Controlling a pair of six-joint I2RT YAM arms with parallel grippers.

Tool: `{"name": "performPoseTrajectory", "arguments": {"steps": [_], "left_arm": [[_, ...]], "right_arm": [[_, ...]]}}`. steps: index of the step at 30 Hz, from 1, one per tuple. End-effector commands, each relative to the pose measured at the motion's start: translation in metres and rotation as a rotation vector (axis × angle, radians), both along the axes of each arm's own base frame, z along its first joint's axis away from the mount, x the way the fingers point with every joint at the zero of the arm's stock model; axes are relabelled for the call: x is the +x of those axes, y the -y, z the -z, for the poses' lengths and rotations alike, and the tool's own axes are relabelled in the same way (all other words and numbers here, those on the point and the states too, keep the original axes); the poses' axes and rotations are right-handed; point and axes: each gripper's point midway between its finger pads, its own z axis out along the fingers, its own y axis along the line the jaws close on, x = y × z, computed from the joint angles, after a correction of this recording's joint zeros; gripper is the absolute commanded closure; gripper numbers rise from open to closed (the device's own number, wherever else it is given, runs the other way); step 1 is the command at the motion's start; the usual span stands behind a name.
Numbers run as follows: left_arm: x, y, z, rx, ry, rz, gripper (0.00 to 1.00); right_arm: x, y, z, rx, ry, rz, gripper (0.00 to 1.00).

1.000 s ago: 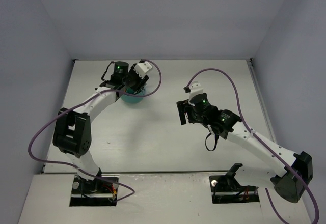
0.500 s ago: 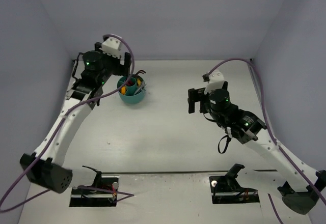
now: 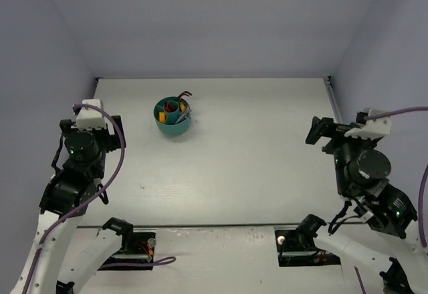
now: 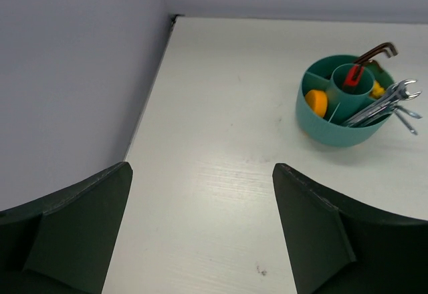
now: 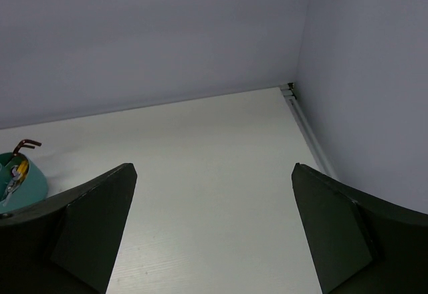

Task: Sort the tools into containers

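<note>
Tools already lie in the teal organiser [image 3: 173,127], which stands on the far left part of the table [image 3: 267,147], well apart from both arms. From the left wrist we see the red-handled tool [image 4: 353,75] standing in the central ring. The silver wrenches [image 4: 384,101] lean out over the rim on the right side. A dark L-shaped hex key [image 4: 374,50] pokes up past the far rim. An orange-yellow rounded item [image 4: 316,102] sits in a left compartment, and we cannot tell whether it is the tape measure or a screwdriver handle. A bit of yellow shows behind the ring, too small for us to name.

We find the left gripper [image 4: 200,240] spread wide with nothing between its fingers [image 4: 80,227], raised over bare table near the left wall and pointing toward the organiser. The right gripper [image 5: 210,240] is likewise parted and empty, its fingers [image 5: 334,234] framing bare table by the right wall. The organiser is only just visible at the left edge of the right wrist view.
</note>
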Motion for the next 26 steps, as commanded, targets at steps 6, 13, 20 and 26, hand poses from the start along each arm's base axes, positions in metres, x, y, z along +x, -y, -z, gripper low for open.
{"name": "performPoseTrajectory", "arguments": {"steps": [6, 13, 20, 26], "left_arm": [[-0.017, -0.017, 0.032, -0.076, -0.043, -0.133, 0.17], [-0.015, -0.013, 0.041, -0.119, -0.061, -0.142, 0.17], [-0.021, -0.015, 0.043, -0.125, -0.069, -0.146, 0.17], [-0.024, -0.015, 0.044, -0.134, -0.072, -0.147, 0.17]], "right_arm": [[-0.022, 0.032, -0.003, 0.082, 0.077, 0.073, 0.00], [-0.027, 0.030, -0.006, 0.099, 0.096, 0.035, 0.00], [-0.021, 0.017, 0.000, 0.081, 0.077, -0.012, 0.00], [-0.015, 0.010, 0.001, 0.065, 0.061, -0.026, 0.00]]}}
